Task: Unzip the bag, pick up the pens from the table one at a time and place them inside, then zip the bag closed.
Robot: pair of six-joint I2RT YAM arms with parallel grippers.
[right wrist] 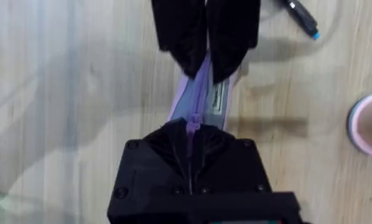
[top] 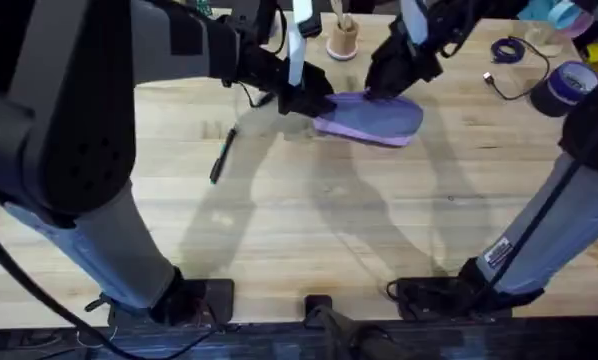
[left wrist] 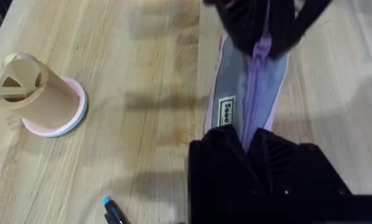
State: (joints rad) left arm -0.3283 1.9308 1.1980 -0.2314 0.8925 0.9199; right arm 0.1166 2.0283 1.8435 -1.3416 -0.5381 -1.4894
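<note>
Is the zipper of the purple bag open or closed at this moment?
Closed along the stretch that shows. In the left wrist view the zipper line on the bag runs unbroken between the left gripper and right gripper, the left pinching the bag's end and the right the zipper pull.

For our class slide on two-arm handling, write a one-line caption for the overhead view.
The left gripper pinches one end of the lavender bag and the right gripper its zipper pull while one pen lies on the table.

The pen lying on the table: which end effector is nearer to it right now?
Left. The left end effector grips the bag's left end, on the side toward the pen. The right end effector holds the zipper pull near the bag's middle, farther from the pen.
</note>
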